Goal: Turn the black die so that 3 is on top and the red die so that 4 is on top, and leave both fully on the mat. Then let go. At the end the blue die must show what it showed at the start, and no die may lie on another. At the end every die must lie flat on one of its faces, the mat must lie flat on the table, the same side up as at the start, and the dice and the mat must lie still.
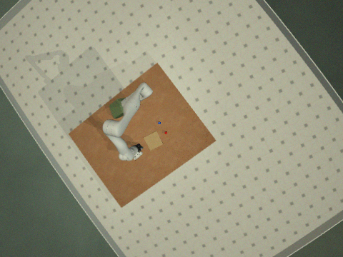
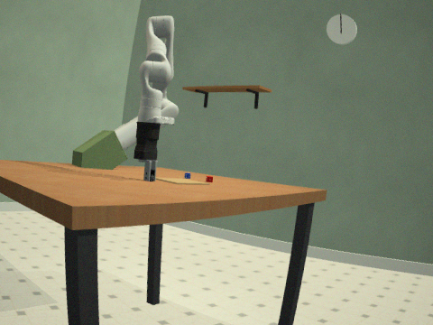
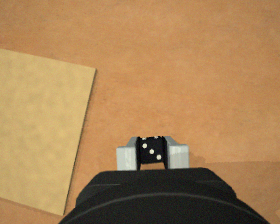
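In the wrist view my gripper (image 3: 151, 148) is shut on the black die (image 3: 151, 151), which shows three white pips on the face toward the camera. The die sits on the bare table top, right of the tan mat (image 3: 40, 132) and off it. In the exterior view the gripper (image 2: 150, 173) stands vertical at the mat's left end (image 2: 182, 181). The blue die (image 2: 188, 175) and the red die (image 2: 209, 179) lie on the table beyond the mat. From above, the blue die (image 1: 159, 123) and red die (image 1: 166, 132) lie off the mat (image 1: 153, 140), near its far corner.
The arm's green base block (image 2: 99, 151) stands at the back left of the wooden table (image 1: 143, 134). A wall shelf (image 2: 226, 89) hangs well behind the table.
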